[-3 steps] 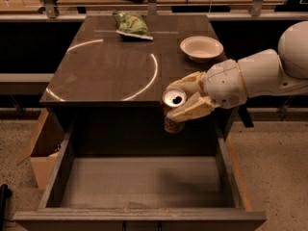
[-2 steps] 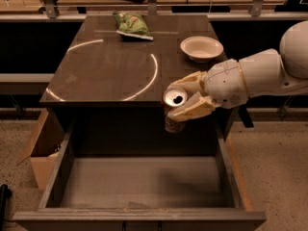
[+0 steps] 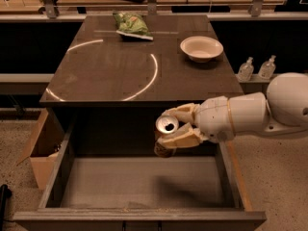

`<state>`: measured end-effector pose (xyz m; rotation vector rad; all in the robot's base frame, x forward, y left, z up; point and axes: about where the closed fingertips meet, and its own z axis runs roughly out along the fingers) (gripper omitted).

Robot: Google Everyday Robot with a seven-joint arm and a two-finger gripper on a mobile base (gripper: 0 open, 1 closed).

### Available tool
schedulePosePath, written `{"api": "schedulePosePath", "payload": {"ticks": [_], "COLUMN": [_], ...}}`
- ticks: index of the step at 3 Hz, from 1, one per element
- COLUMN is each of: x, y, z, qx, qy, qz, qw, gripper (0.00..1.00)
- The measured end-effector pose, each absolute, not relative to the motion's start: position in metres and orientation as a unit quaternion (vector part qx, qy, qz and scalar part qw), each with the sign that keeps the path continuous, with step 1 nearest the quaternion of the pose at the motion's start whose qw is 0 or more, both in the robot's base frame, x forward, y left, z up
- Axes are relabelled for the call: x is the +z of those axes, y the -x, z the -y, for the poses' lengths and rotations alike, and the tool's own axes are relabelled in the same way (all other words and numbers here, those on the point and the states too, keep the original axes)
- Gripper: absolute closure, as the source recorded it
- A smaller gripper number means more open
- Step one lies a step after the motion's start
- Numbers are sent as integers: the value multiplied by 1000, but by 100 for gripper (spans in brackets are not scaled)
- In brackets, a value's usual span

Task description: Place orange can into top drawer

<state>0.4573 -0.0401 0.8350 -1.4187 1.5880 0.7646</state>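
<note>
The orange can [image 3: 166,136] is upright, its silver top facing up, held between the pale fingers [image 3: 179,139] of my gripper [image 3: 169,128]. My white arm reaches in from the right. The can hangs over the back part of the open top drawer [image 3: 139,182], just in front of the table's front edge and above the drawer's bare bottom. The drawer is pulled fully out and nothing lies in it.
On the dark table [image 3: 120,76] a green chip bag [image 3: 131,24] lies at the back and a pale bowl [image 3: 201,48] stands at the back right. A cardboard box [image 3: 41,150] is on the floor at the left. Two clear bottles [image 3: 257,69] stand at the right.
</note>
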Motion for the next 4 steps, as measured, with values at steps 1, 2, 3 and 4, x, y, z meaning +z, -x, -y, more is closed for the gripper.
{"api": "schedulePosePath", "payload": {"ticks": [1, 2, 3, 4], "x": [799, 762, 732, 711], "y": [-448, -455, -464, -473], "z": [24, 10, 1, -6], "qx": [319, 322, 320, 313], "qy": [541, 530, 529, 533], "qz": [-644, -649, -652, -654], "qw": [436, 441, 439, 436], "gripper": [100, 100, 100, 100]}}
